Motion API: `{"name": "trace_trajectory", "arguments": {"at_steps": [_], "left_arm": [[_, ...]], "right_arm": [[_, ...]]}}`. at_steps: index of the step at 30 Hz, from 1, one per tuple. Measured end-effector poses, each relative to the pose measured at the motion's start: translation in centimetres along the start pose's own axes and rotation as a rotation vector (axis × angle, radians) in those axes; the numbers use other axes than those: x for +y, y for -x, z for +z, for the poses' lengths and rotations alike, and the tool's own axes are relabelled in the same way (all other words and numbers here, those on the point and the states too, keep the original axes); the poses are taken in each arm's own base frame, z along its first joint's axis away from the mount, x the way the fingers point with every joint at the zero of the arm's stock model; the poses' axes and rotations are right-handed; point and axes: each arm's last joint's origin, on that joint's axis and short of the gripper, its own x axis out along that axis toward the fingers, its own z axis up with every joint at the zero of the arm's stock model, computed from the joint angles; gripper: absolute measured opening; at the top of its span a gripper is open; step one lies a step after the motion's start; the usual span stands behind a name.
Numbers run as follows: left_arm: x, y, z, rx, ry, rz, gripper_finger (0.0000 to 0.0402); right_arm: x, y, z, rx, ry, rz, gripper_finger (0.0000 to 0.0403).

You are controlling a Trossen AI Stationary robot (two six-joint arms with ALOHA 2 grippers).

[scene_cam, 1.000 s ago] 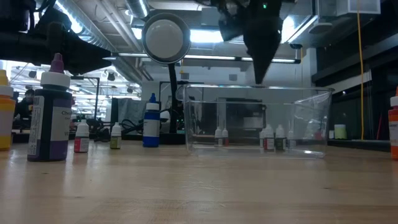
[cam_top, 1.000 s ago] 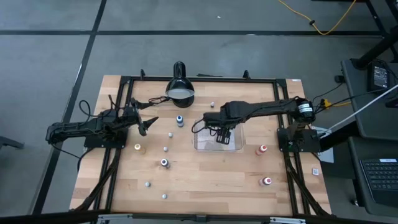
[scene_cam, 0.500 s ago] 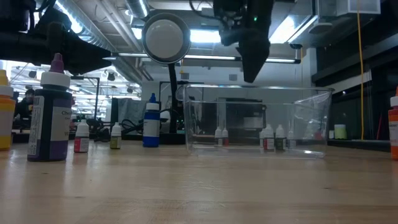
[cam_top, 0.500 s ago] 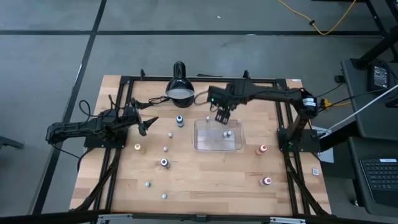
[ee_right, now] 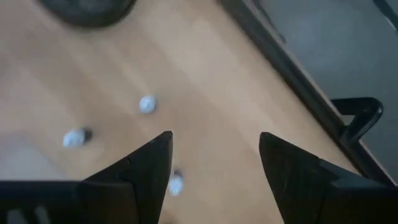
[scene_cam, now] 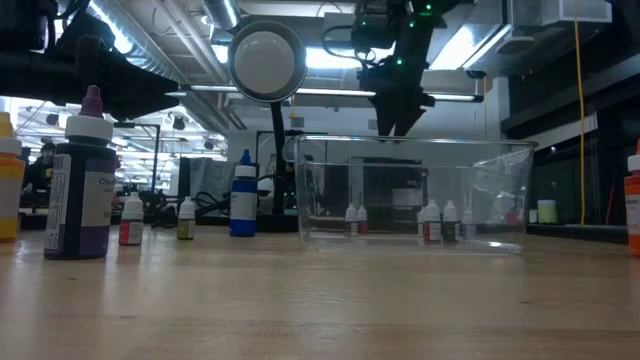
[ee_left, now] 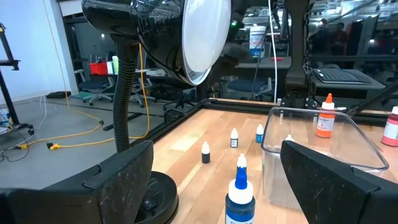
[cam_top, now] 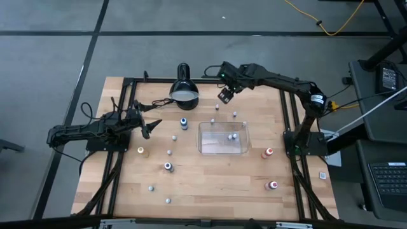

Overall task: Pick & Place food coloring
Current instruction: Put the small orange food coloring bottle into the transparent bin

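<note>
Small food coloring bottles stand scattered on the wooden table: a blue-topped one (cam_top: 184, 122), pale ones (cam_top: 217, 107) (cam_top: 234, 114), orange-topped ones (cam_top: 269, 153) at the right. Two pale bottles stand inside the clear tray (cam_top: 206, 147). My right gripper (cam_top: 224, 95) hangs open above the table's far side, beyond the tray, pointing steeply down with nothing between its fingers (ee_right: 149, 168). Below it, three pale bottles (ee_right: 147, 104) (ee_right: 176, 184) show in the right wrist view. My left gripper (cam_top: 152, 125) waits open and level at the table's left.
A black desk lamp (cam_top: 184, 89) stands at the far edge, just left of my right gripper. A large purple-topped bottle (scene_cam: 85, 190) and a yellow one (scene_cam: 8, 180) stand near the low camera. Bare wood lies in front of the tray.
My right gripper has swung from above the tray toward the table's far edge, rolling as it went, its fingers keeping the same gap. The two pale bottles in the tray, earlier hidden under the gripper, now show standing there.
</note>
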Motion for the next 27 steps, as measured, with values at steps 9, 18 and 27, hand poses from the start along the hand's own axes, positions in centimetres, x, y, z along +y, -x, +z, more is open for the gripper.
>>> {"name": "trace_trajectory", "arguments": {"at_steps": [9,18,27], "left_arm": [[0.0,0.0,0.0,0.000,0.000,0.000,0.0347],[0.0,0.0,0.0,0.000,0.000,0.000,0.0347],[0.0,0.0,0.0,0.000,0.000,0.000,0.0347]], "right_arm": [[0.6,-2.9,-0.6,-0.039,-0.174,0.023,0.0241],[2.8,-7.2,-1.4,0.068,-0.243,0.034,0.0241],[4.0,-8.6,-1.1,0.041,-0.273,0.062,0.0241]]}}
